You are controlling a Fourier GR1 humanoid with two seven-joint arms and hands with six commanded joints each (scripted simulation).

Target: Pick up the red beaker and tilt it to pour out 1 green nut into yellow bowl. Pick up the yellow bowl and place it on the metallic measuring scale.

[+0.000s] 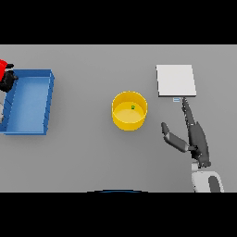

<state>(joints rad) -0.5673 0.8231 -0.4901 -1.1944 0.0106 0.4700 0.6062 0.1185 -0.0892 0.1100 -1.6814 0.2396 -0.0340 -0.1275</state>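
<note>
The yellow bowl (129, 111) stands in the middle of the grey table with a green nut (133, 107) inside it. At the far left edge the red beaker (3, 68) is partly cut off, with my left hand (8, 81) curled round it above the blue bin's left end. The metallic measuring scale (176, 80) lies flat at the back right. My right hand (192, 134) is to the right of the bowl and just in front of the scale, fingers straight and thumb spread, holding nothing. A gap separates it from the bowl.
A blue rectangular bin (32, 102) sits at the left side of the table, with nothing seen inside it. Bare grey table lies between the bin, the bowl and the scale.
</note>
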